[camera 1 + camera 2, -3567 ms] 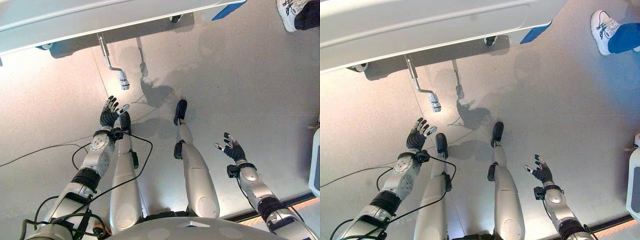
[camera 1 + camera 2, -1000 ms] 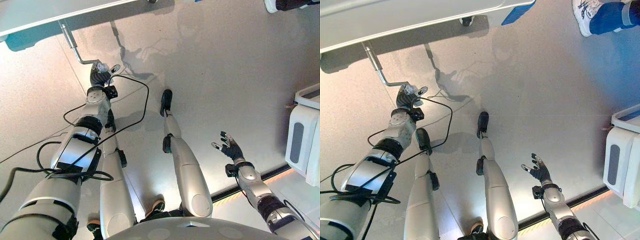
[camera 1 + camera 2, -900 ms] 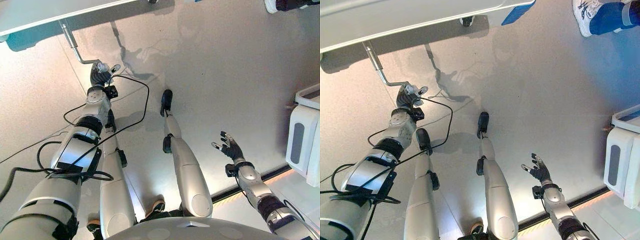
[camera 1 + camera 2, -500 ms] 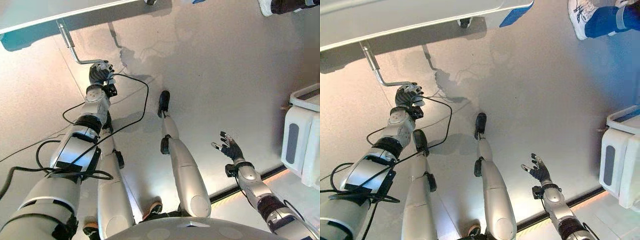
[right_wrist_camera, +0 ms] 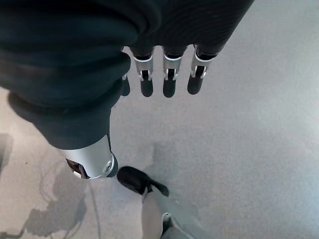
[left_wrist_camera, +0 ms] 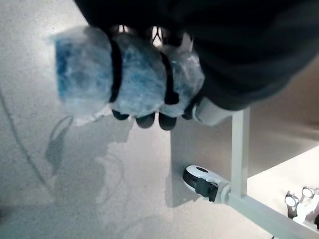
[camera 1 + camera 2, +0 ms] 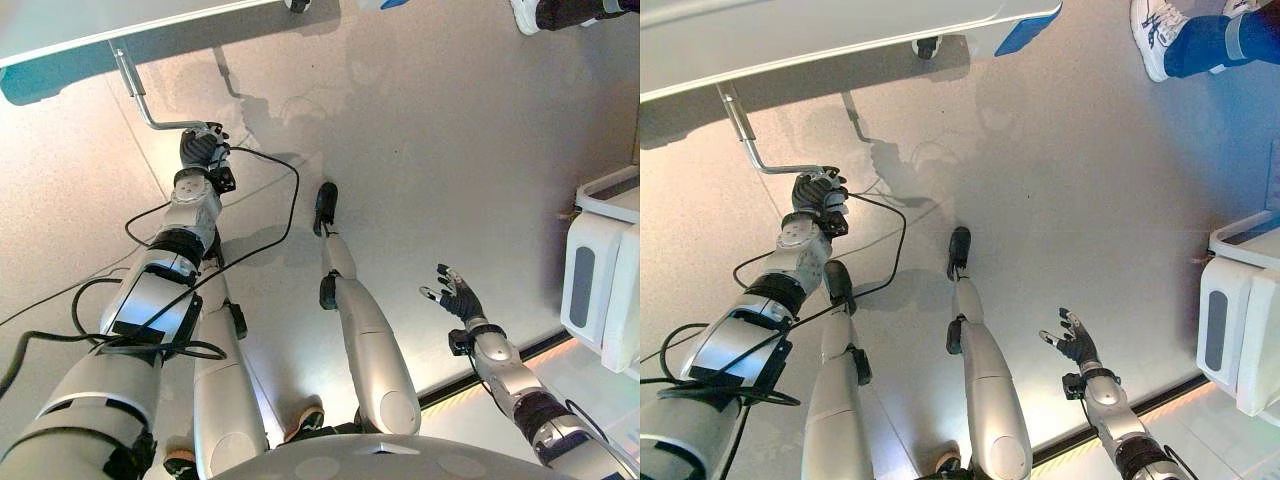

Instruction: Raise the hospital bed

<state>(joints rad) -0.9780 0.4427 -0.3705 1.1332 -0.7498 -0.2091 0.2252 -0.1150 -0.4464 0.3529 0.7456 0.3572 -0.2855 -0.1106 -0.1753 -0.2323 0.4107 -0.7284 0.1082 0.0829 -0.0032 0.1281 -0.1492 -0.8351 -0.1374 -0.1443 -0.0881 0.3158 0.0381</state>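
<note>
The hospital bed's white frame (image 7: 100,25) runs along the top. A bent metal crank rod (image 7: 135,90) comes down from under it and ends in a ribbed, translucent grip (image 6: 129,74). My left hand (image 7: 203,148) reaches forward to that grip, and its dark-tipped fingers (image 6: 145,119) curl round it, so it is shut on the grip. My right hand (image 7: 460,298) hangs low on the right above the bare floor, palm open, with its fingers (image 5: 167,74) straight and holding nothing.
A bed caster (image 7: 928,45) and a blue panel (image 7: 1025,35) sit under the bed's edge; another caster (image 6: 204,181) shows near the left hand. A person's white shoe (image 7: 1155,35) stands at the top right. A white cabinet (image 7: 600,290) stands at the right edge.
My left hand reached forward from the floor area to the crank grip and closed its fingers round it. The camera shifted a little. The right hand stayed open in place.
</note>
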